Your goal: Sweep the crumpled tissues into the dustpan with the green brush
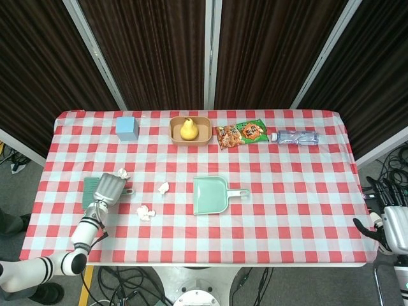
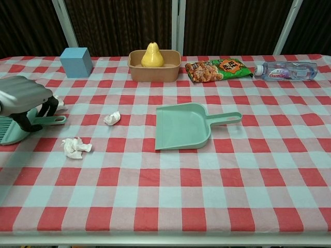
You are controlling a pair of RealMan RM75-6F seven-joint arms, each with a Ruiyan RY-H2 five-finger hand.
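The green brush (image 2: 11,132) lies at the table's left edge, its handle (image 2: 52,120) pointing right. My left hand (image 1: 108,189) (image 2: 23,95) sits over it, dark fingers curled around the handle. Three crumpled tissues lie nearby: one (image 2: 60,107) just behind the hand, one (image 2: 111,118) (image 1: 164,187) further right, one (image 2: 76,147) (image 1: 145,213) nearer the front. The green dustpan (image 2: 183,126) (image 1: 210,194) lies mid-table, mouth facing left and front, handle to the right. My right hand (image 1: 390,229) hangs off the table's right edge, holding nothing.
Along the back stand a blue box (image 2: 76,62), a tan tray (image 2: 154,72) with a yellow pear (image 2: 152,55), a snack bag (image 2: 217,70) and a lying water bottle (image 2: 287,71). The red checked cloth (image 2: 170,196) covers the table.
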